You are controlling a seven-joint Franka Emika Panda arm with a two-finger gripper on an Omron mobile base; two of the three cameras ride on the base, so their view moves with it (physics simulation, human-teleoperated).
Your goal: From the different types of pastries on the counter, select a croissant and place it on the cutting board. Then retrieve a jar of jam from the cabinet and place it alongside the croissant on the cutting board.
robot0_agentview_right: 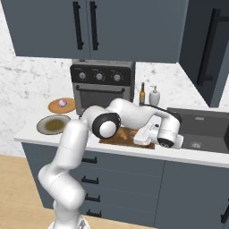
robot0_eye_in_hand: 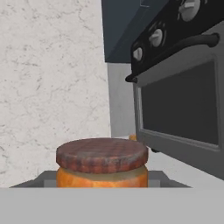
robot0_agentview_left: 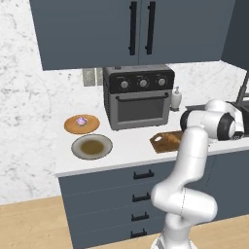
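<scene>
A jam jar (robot0_eye_in_hand: 101, 166) with a red checked lid and orange contents sits close up in the hand view. My gripper (robot0_eye_in_hand: 101, 178) is shut on it, with grey fingers flanking its sides. In the right base view the gripper (robot0_agentview_right: 139, 137) hangs low over the right end of the wooden cutting board (robot0_agentview_right: 117, 137), pointing left toward the oven. From the left base the cutting board (robot0_agentview_left: 165, 141) lies on the counter in front of the oven, partly covered by my arm. The croissant is visible on the board. The cabinet (robot0_agentview_left: 138, 29) above has both doors closed.
A black toaster oven (robot0_agentview_left: 138, 95) stands behind the board. Left of it are an orange plate with a purple pastry (robot0_agentview_left: 81, 123) and a grey plate (robot0_agentview_left: 92, 146). A soap dispenser (robot0_agentview_right: 154, 95) and a brown bottle (robot0_agentview_right: 142, 94) stand by the sink (robot0_agentview_right: 201, 127) on the right.
</scene>
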